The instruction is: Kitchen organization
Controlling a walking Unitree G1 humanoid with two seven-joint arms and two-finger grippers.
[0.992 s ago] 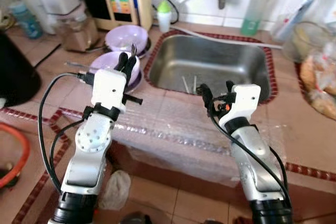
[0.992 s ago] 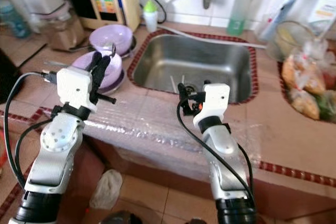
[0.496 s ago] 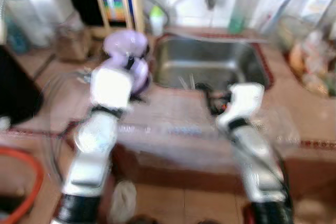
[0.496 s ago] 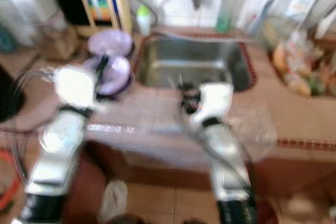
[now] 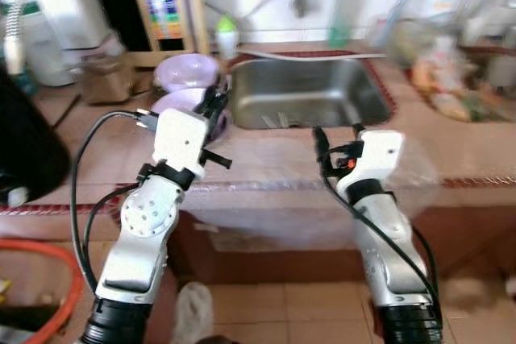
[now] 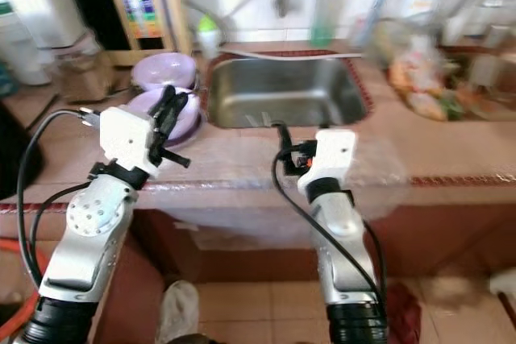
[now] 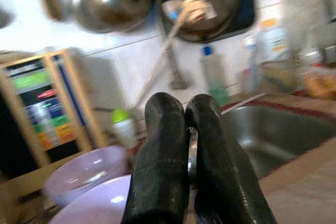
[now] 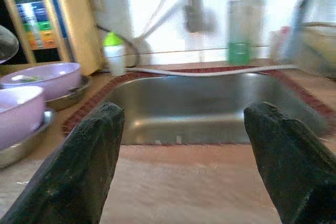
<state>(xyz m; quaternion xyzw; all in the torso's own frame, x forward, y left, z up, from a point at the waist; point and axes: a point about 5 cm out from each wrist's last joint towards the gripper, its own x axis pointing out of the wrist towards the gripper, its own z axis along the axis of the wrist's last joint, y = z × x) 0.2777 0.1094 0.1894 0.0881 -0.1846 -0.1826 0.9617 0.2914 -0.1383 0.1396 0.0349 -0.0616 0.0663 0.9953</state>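
Observation:
My left gripper (image 5: 213,105) hovers over the near rim of the closer of two purple bowls (image 5: 179,102) on the counter left of the steel sink (image 5: 310,96). Its fingers (image 7: 163,156) are shut on a thin metal utensil (image 7: 192,150), of which only a sliver shows between them. The second purple bowl (image 5: 190,70) stands just behind. My right gripper (image 5: 335,138) is open and holds nothing, above the counter's front strip before the sink (image 8: 199,108). A couple of utensils (image 5: 278,121) lie in the basin.
A clear plastic sheet (image 5: 274,179) covers the counter's front edge. A green soap bottle (image 5: 343,6) and a small green-capped bottle (image 5: 227,36) stand behind the sink. Bags of food (image 5: 443,90) lie at the right. A black vessel (image 5: 24,134) stands left; an orange hose (image 5: 56,275) and a cloth (image 5: 191,312) lie on the floor.
The whole picture has shifted and blurred, so the camera moved: the counter now sits farther and higher in view, with more floor showing. Both grippers have moved and turned a little but keep the same state.

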